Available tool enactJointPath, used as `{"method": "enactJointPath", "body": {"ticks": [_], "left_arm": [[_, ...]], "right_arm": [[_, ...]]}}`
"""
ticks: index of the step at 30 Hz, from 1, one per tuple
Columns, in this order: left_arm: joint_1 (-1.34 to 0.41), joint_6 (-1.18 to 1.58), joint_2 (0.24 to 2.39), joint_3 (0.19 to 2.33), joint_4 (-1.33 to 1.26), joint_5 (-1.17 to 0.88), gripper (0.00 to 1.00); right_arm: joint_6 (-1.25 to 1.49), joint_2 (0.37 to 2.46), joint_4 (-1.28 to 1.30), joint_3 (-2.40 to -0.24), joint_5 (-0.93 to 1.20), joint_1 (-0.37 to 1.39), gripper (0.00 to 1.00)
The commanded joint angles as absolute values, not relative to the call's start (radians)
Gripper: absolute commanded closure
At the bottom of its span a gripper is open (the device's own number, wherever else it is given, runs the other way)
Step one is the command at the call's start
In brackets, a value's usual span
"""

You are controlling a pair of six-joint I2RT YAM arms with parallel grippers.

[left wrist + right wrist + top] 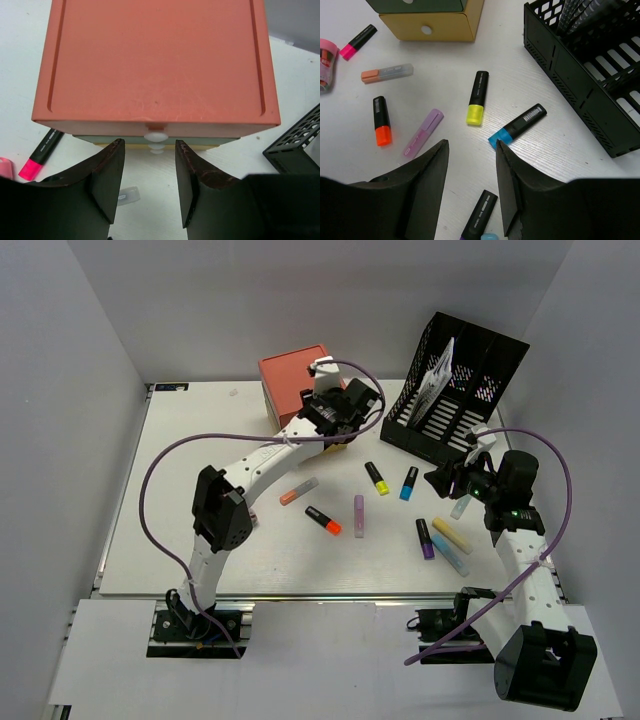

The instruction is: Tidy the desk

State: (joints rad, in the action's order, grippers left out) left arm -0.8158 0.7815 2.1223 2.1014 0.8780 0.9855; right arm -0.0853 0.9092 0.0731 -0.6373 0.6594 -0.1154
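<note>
The desk [190,540] is a white tabletop strewn with highlighters. My left gripper [338,425] is open and empty, just in front of the small drawer unit [295,380]. In the left wrist view its jaws [150,185] stand apart below the unit's white knobs [156,135], touching nothing. My right gripper [441,480] is open and empty above the desk. In the right wrist view it [471,150] hovers over bare desk beside a black-and-blue highlighter [517,126] and a black-and-yellow one [477,97].
A black mesh file organizer [458,390] stands at the back right, holding papers. Purple [359,515], black-and-orange [323,520], pastel orange [298,491], black-and-purple [425,538], pastel yellow [450,535] and pastel blue [452,558] highlighters lie mid-desk. A black-and-pink one [42,154] lies by the drawers.
</note>
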Motion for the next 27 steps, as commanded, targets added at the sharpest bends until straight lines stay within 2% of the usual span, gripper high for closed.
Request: {"method": "enactJointPath", "body": {"ticks": [1,27], "left_arm": [[-0.804,0.764,2.132,2.154,0.861,0.993,0.45],[-0.775,0.773,2.192,2.146,0.857,0.997,0.48]], "right_arm": [[-0.083,0.891,0.061,-0.664,0.658,-0.112,0.52],[-0.083,0.890,0.060,-0.667,0.644,-0.112,0.52]]}}
